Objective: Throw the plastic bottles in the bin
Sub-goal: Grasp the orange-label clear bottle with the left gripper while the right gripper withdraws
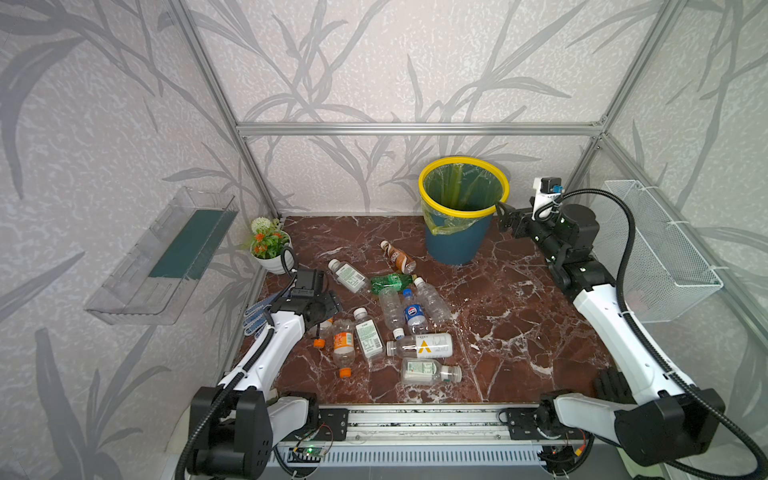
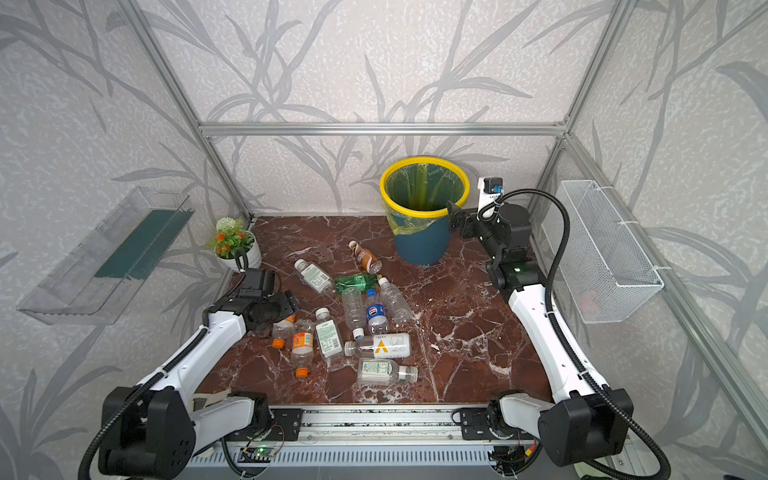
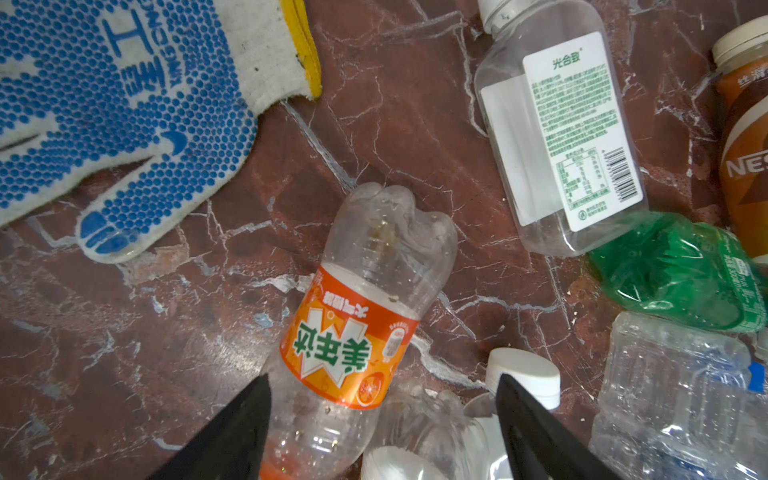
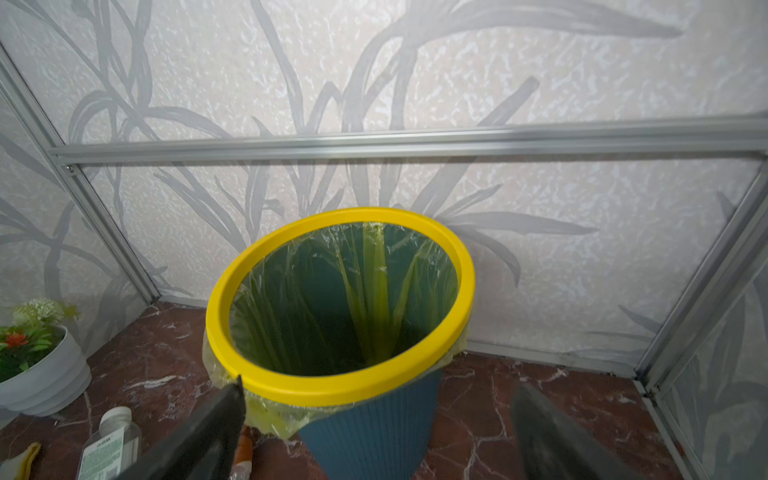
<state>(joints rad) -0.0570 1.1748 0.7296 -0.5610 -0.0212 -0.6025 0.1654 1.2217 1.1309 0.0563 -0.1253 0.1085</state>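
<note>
Plastic bottles (image 1: pixel 424 345) strewn on red-brown marble tabletop (image 1: pixel 519 316); leaf-patterned walls (image 1: pixel 374 62) around.

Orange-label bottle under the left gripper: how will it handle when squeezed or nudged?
Likely light: the orange-label bottle looks empty but for droplets. Its thin wall would probably dent under a squeeze. Round, on its side on the smooth marble table, it may roll or skid if the left gripper clips it.

You see the plastic bottles (image 1: pixel 390 309) lying on their sides, bunched close together, mostly clear with white, blue or orange caps. The green bottle (image 1: pixel 388 282) looks squashed. The brown bottle (image 1: pixel 400 258) lies nearest the bin (image 1: pixel 455 245), which stands upright, dark blue, yellow-rimmed.
</note>
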